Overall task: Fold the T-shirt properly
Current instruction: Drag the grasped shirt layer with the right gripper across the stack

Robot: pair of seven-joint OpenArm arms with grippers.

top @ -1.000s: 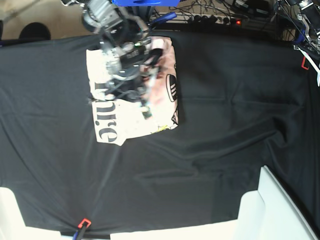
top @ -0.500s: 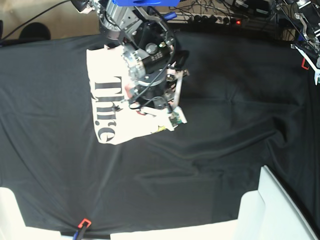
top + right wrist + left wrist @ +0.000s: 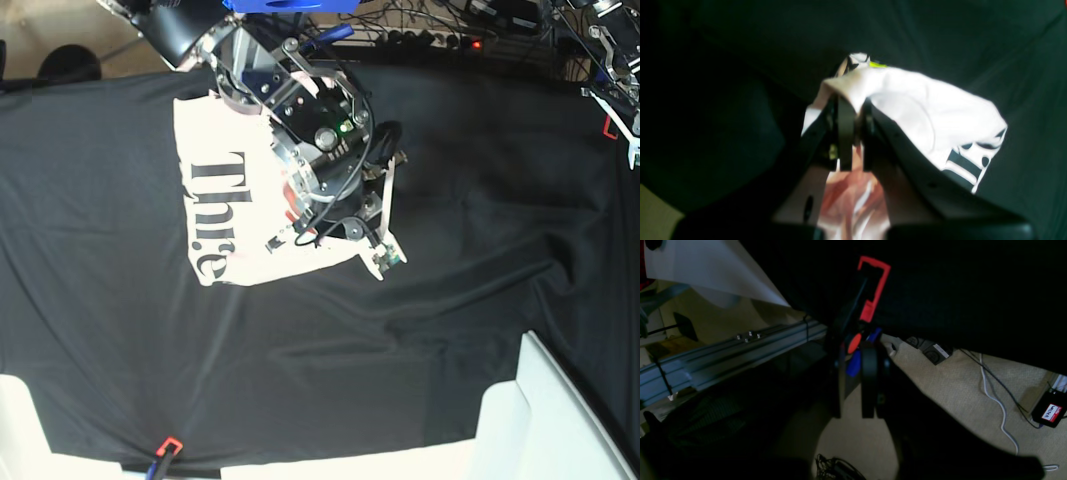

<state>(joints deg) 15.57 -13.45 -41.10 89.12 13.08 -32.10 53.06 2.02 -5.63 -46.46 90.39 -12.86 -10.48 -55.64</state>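
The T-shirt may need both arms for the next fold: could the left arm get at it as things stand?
Probably not without a long move. The left gripper hangs shut past the black cloth's edge, beside a red clamp, while the T-shirt lies across the cloth in the right gripper.

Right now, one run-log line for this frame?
right gripper: shut on T-shirt, edge lifted | left gripper: shut, holding nothing, off the black cloth
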